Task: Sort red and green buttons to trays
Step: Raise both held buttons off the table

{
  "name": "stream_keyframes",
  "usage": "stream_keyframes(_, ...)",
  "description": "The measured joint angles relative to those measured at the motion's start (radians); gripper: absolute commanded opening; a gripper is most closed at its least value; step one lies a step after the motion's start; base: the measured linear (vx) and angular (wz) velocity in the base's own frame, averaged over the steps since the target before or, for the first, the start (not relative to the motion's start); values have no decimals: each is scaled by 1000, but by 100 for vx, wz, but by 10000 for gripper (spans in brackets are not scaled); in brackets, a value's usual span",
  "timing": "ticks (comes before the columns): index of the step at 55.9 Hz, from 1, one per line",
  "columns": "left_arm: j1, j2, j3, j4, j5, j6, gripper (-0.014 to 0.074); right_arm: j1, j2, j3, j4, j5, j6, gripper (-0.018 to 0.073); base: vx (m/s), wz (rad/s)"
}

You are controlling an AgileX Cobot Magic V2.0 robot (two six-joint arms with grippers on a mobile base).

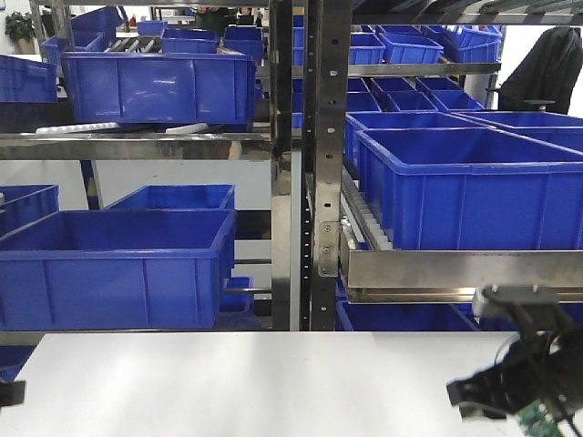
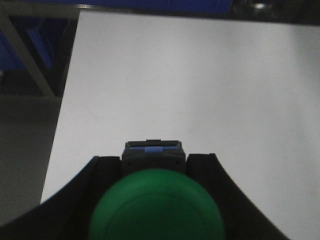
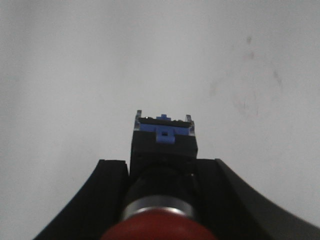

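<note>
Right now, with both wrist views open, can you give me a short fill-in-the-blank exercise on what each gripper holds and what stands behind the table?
1. The left gripper is shut on the left button, whose cap is ____.
2. The right gripper is shut on the right button, whose cap is ____.
3. The crates beyond the table are all coloured ____.
Missing words: green, red, blue.
</note>
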Motion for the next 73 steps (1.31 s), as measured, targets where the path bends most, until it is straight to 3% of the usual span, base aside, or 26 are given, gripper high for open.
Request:
stream_keyframes(13,0,-172,1,-135,16,142,-3,60,-214,39,-3,-105,-13,-9,0,0)
stream_keyframes(22,0,-309,2,-230,11,218,-3,76,-407,189,-6,-228,-15,-9,0,0)
stream_keyframes(32,0,-464,91,-247,-29,245,-3,77,-606,330,-9,-280,-22,-9,0,0)
stream_keyframes(45,0,-627,266,-285,-27,254,-3,77,-716,415,-9,-289,-23,-9,0,0)
stream_keyframes(73,0,-657,279,-288,-11,254,-3,77,-721,422,-8,-270,-22,-9,0,0)
